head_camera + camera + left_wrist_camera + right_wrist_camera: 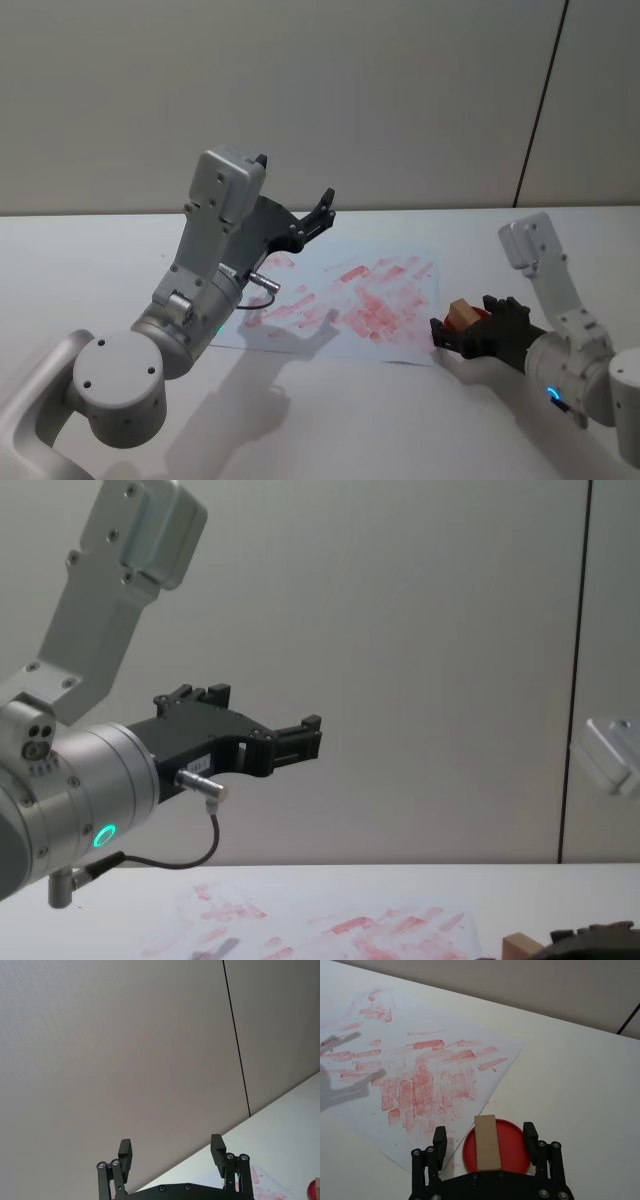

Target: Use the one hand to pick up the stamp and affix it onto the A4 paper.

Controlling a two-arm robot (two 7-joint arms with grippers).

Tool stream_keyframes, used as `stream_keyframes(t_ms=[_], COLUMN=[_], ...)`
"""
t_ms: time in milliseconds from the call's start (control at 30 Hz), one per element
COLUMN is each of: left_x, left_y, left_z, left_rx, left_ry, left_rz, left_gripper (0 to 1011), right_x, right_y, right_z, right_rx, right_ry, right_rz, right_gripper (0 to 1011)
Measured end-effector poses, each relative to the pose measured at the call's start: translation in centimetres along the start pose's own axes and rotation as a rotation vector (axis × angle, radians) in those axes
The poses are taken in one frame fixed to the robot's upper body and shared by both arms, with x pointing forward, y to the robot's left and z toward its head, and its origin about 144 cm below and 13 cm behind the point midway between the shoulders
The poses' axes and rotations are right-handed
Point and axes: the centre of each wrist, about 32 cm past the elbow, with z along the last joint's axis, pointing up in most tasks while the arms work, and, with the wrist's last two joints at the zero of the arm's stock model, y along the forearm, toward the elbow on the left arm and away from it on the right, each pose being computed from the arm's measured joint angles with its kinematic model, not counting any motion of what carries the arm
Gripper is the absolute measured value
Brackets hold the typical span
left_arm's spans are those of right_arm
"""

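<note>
Down at the right side of the white table [90,260], the right gripper [484,1129] sits low over a round red ink pad [512,1152]. The stamp [487,1142], a light-brown wooden block, lies on that pad, squarely between the two black fingers [440,1139]. The jaws are spread, one finger on either side of the block, with red pad showing in the gap on both sides, so nothing is pinched. A blue light [550,393] glows on this arm's wrist.

The pad lies just beside the right edge of the A4 paper [420,1075], near its front corner. The sheet lies flat mid-table, thick with red rectangular prints and smudges.

Over on the left, the left gripper [312,739] hangs high above the table, pointing forward toward the wall, well clear of the paper. Its jaws are spread too, and empty. A green ring [104,834] shines on that wrist, and the arm's shadow falls across the sheet's near-left part.
</note>
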Motion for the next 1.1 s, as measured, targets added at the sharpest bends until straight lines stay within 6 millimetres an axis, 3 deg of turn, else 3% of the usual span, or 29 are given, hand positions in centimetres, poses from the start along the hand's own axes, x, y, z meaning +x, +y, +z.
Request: stream_keyframes(t_ms=[333, 367, 500, 833, 1100], left_x=[0.0, 0.0, 0.0, 0.0, 0.0], left_y=[0.0, 0.0, 0.0, 0.0, 0.0], left_z=[0.0, 0.0, 0.0, 0.0, 0.0], left_rx=[0.0, 0.0, 0.0, 0.0, 0.0], left_ry=[0.0, 0.0, 0.0, 0.0, 0.0], left_rz=[0.0, 0.0, 0.0, 0.0, 0.0], left_gripper=[1001, 1002, 1001, 1001, 1001], right_x=[-0.09, -0.1, -0.11, -0.12, -0.12], right_y=[0.32, 0.34, 0.41, 0.5, 0.52], right_z=[-0.02, -0.01, -0.01, 0.0, 0.05], right_rx=[-0.005, -0.005, -0.006, -0.007, -0.002], right_ry=[-0.008, -0.009, -0.011, -0.014, -0.017], right_rz=[0.007, 0.007, 0.008, 0.009, 0.011], right_gripper=[703, 631, 559, 228, 220])
